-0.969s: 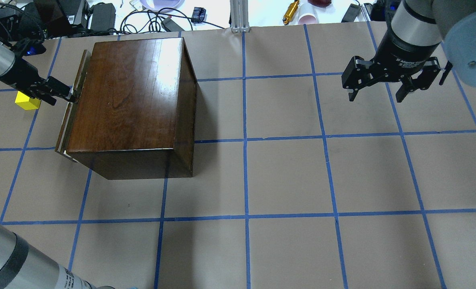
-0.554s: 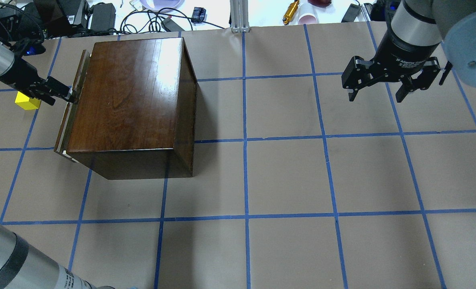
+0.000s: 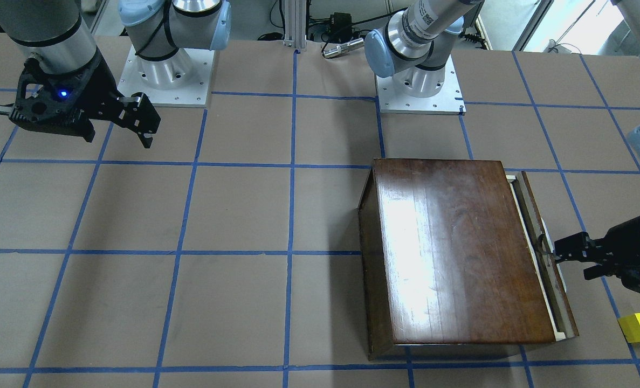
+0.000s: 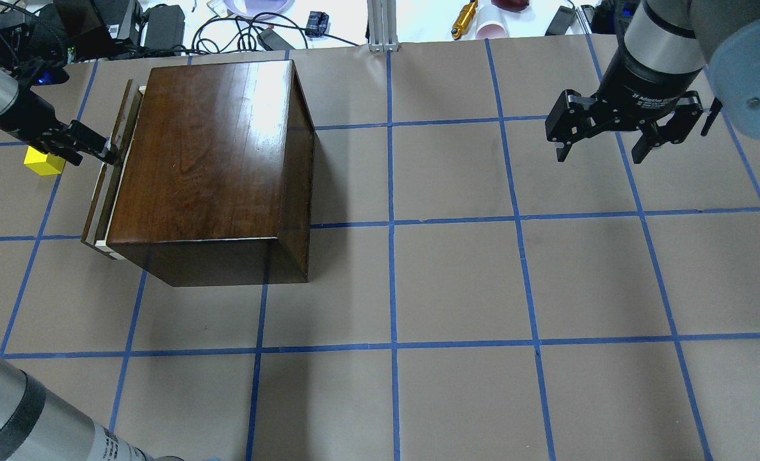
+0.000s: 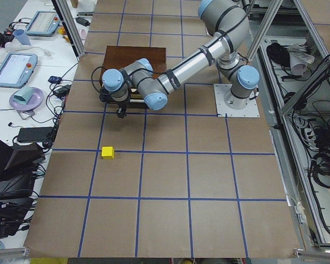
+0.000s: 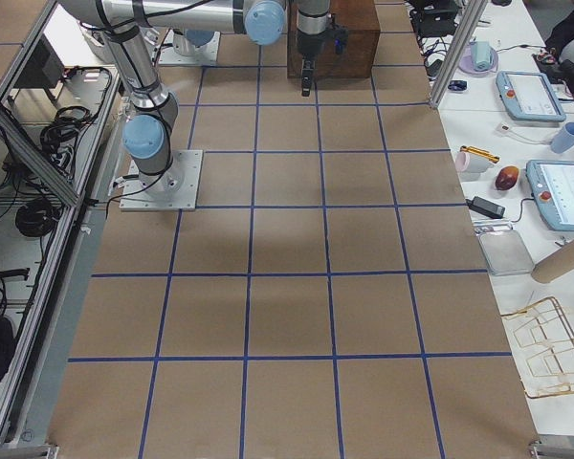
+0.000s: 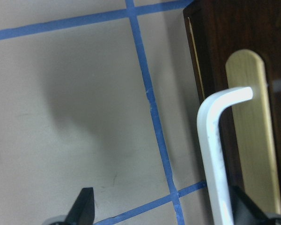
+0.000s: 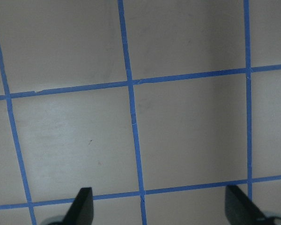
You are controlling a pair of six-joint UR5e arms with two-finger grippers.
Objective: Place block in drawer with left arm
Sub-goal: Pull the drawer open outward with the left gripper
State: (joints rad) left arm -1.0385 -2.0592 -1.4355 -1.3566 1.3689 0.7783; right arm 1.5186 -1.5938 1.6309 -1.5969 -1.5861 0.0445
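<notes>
Start at the wooden box [image 4: 207,147], sitting square on the table [image 4: 456,282]. On the box's side toward the robot's left, the drawer [image 4: 102,192] stands out by just a sliver, and a thin line of pale wood shows between its dark front panel and the box body. And there's the white handle [image 7: 213,154], standing off that panel. The left gripper [image 4: 101,148] is right at it! In the wrist view the jaws are spread wide and nothing is clamped. The handle sits just inside one fingertip [image 7: 246,208], while the other fingertip is off over bare table. The overhead view shows the tips up against the drawer front, about midway along it.

A step further out from the box, beyond the gripper, lies the block [image 4: 42,160]. It rests flat on the table, outside the drawer and clear of the front panel, with the gripper's body overlapping one edge from above.

Now to the far side of the box, well away from it: the right gripper [image 4: 600,153] hangs above the table, jaws wide apart and holding nothing, with only blue grid lines beneath it.
</notes>
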